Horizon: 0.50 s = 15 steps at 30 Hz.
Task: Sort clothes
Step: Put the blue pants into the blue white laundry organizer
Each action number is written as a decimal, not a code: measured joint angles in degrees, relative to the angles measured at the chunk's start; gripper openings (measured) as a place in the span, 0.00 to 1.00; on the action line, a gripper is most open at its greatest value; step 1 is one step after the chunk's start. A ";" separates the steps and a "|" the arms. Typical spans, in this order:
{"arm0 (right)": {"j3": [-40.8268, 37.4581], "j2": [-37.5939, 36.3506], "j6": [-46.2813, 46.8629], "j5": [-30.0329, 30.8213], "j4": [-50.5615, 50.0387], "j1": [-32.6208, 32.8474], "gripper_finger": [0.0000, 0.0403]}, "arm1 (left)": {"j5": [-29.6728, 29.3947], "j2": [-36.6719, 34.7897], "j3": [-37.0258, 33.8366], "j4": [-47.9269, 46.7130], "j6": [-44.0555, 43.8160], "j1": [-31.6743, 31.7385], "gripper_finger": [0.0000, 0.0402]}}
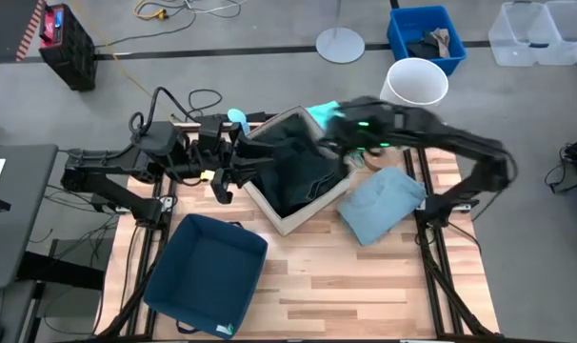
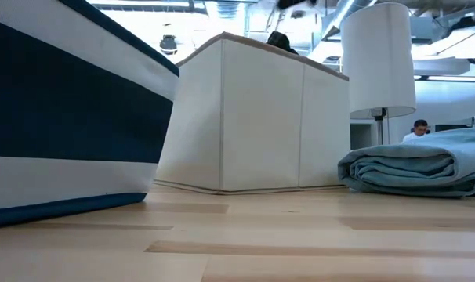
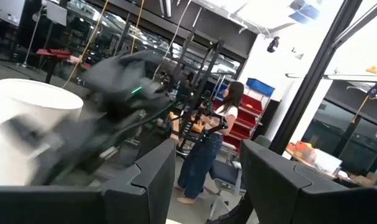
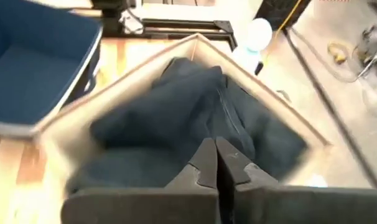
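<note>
We see the right gripper (image 4: 216,163) up over the beige box (image 1: 290,221) in the middle of the table (image 1: 365,286). Its two fingers are pressed together with nothing between them. Down in the box lie dark clothes, the jeans (image 4: 195,118) and maybe a black one too, but we cannot tell them apart.

From above, a bit of turquoise cloth (image 1: 322,114) shows at the far corner of the box, right by the right arm. We cannot tell if it lies in the box or on its edge.

The pale blue cloth (image 1: 382,202) lies folded on the table just beside the box, on the right side. In the low view it sits flat on the wood (image 2: 414,171).

The navy box (image 1: 208,276) stands near the front left of the table.

The left gripper (image 1: 222,181) waits by the left side of the beige box. Its fingers (image 3: 145,186) are spread apart and hold nothing.

A person (image 3: 207,149) stands far back in the room.
</note>
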 joint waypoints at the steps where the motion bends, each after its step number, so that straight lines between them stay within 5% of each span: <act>1: 0.00 -2.16 -0.62 0.56 -2.44 0.43 0.03 | -0.02 0.00 0.00 -0.23 0.00 0.00 0.43; 8: -1.73 -14.08 7.72 2.19 -20.39 3.27 0.08 | -1.19 0.00 0.00 -1.68 0.21 0.00 0.43; 15: -16.21 -25.96 22.02 7.19 -20.08 12.08 0.09 | -2.93 0.00 0.02 -2.88 0.77 0.02 0.43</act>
